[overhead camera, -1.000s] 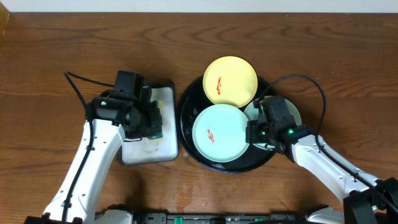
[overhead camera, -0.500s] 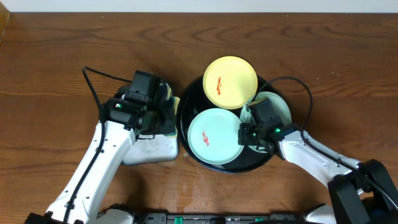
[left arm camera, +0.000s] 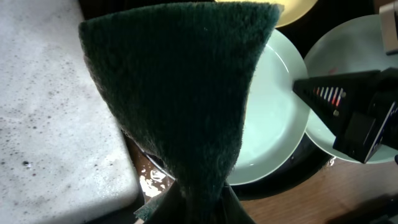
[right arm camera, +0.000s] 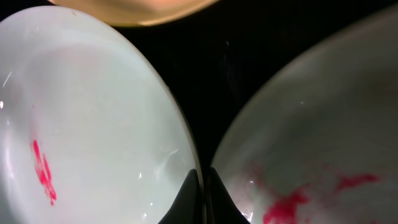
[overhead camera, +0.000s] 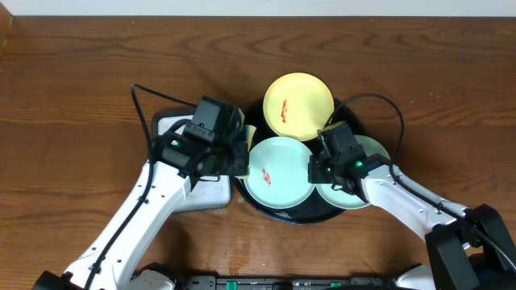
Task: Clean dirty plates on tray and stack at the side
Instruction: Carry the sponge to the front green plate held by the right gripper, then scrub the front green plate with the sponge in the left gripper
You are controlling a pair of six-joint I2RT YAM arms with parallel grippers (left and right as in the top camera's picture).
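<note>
Foam covers the white rectangular tray (overhead camera: 173,126) (left arm camera: 50,93) that lies on the brown wooden table (overhead camera: 72,72), just left of and partly beneath the left gripper (overhead camera: 236,158). That gripper's jaws are clamped on a dark green scouring pad (left arm camera: 186,93). In the left wrist view the pad fans out wide from the pinch and hides much of what lies under it.

Directly right of these jaws begins the large round black dish (overhead camera: 294,216) (right arm camera: 211,74). The pad hangs over its left rim, where tray and dish lie close side by side. Just past the pad lies the middle plate (overhead camera: 278,173) (left arm camera: 273,118) (right arm camera: 93,112), small, round, shallow and pale mint-green, with a red smear on it. It rests in the front left part of the dish.

Farther from both pairs of jaws, at the back of the dish, sits the small round yellow plate (overhead camera: 300,105) (left arm camera: 292,9) (right arm camera: 137,11). It also carries a red smear and reaches out past the dish's back rim.

The right gripper (overhead camera: 317,169) (right arm camera: 200,190) is down in the dish with its jaws closed. In the right wrist view the tips pinch the middle plate's rim between them.

Immediately right of those tips lies the second pale mint-green plate (overhead camera: 343,196) (left arm camera: 348,46) (right arm camera: 298,124), red-smeared as well and partly covered by the right arm from above.
</note>
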